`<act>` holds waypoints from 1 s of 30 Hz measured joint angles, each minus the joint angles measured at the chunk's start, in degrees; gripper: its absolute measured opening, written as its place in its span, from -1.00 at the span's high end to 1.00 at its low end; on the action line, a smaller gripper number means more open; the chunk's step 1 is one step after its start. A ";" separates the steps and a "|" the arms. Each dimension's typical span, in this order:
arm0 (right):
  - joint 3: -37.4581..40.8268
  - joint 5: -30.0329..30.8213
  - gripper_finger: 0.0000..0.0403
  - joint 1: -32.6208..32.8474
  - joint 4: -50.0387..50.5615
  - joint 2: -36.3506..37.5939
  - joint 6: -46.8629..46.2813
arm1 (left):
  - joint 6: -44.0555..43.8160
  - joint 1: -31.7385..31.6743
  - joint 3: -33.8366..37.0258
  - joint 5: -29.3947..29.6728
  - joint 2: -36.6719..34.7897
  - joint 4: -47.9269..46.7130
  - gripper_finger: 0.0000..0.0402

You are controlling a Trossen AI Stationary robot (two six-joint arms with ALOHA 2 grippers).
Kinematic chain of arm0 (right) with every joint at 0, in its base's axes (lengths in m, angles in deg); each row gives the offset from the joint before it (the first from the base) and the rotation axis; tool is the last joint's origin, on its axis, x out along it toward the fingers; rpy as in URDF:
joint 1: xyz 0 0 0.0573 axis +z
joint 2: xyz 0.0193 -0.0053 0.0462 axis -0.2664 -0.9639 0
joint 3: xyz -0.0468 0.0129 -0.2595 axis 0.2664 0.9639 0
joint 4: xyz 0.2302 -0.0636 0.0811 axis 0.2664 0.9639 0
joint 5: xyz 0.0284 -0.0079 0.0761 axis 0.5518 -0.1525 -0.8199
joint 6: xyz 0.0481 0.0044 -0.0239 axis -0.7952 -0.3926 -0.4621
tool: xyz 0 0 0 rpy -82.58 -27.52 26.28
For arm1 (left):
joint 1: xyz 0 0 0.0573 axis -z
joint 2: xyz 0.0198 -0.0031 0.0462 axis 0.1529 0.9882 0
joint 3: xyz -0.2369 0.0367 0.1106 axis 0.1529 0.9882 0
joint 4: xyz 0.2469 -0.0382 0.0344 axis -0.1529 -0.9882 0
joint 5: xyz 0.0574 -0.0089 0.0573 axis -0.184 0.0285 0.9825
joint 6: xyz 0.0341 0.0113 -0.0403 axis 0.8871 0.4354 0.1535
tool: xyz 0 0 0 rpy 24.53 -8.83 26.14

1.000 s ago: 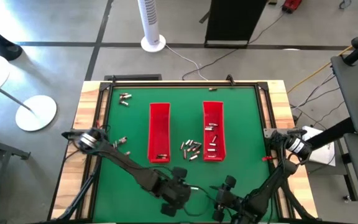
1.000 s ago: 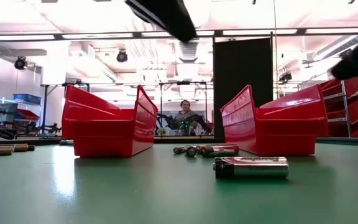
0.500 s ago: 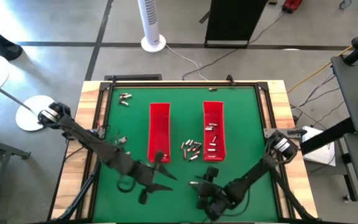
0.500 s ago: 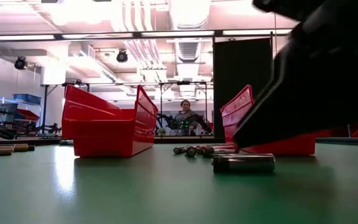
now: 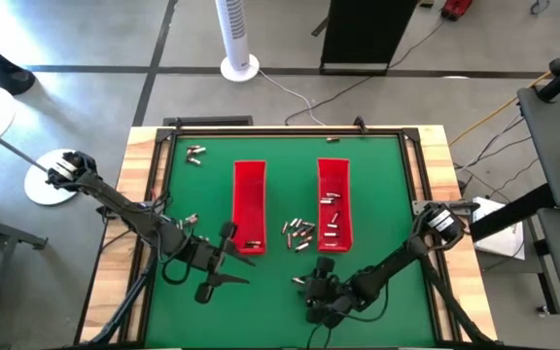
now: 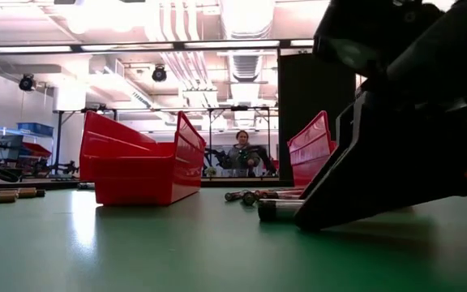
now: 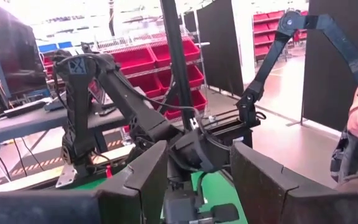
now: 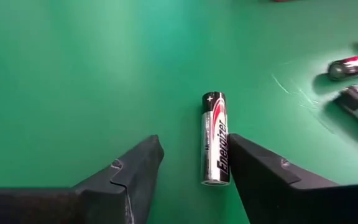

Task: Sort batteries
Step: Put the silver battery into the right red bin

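a: where is the right hand [image 8: 191,165]?

b: low over the green worktop [image 5: 377,175], in the lower middle of the high view. its two dark fingers [image 8: 126,171] stand apart, released, with one battery [image 8: 215,138] lying flat between them. the battery is close by one finger, and whether it touches i cannot tell.

a: is anything gripped?

b: no, the battery rests on the worktop (label up, silver and black with red). in the low view the arm fills the right side, and only the battery's end [image 6: 267,210] shows at its foot.

a: and the left hand [image 5: 220,264]?

b: left of the right one in the high view, lower left of centre, fingers apart and grasping nothing. its wrist view looks off into the room.

a: the other batteries?

b: a loose cluster [image 5: 299,231] lies between the two red trays [image 5: 249,206], near their lower ends. a few sit inside the right tray [image 5: 334,204], a few in the lower end of the left one, some near the upper left corner [image 5: 195,153], and some at the left edge [image 5: 189,222].

a: anyone behind?

b: a person [image 6: 242,152] sits far back, centre of the low view.
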 joint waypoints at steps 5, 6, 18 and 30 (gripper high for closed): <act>3.50 -0.01 0.20 -0.21 -8.19 -0.09 0.15 | 0.00 0.00 -0.37 0.00 0.00 -0.21 0.23; 4.04 0.18 0.22 -0.28 -9.60 -0.12 0.21 | 0.00 0.00 -0.37 0.00 0.00 -0.23 0.23; 6.74 1.26 0.36 -1.71 -16.59 -0.40 0.31 | 2.15 -0.02 -0.42 0.18 0.00 -0.21 0.23; 6.52 0.91 0.54 -2.53 -18.26 -2.77 0.77 | 0.88 -0.02 -0.44 0.22 -0.04 -5.32 0.23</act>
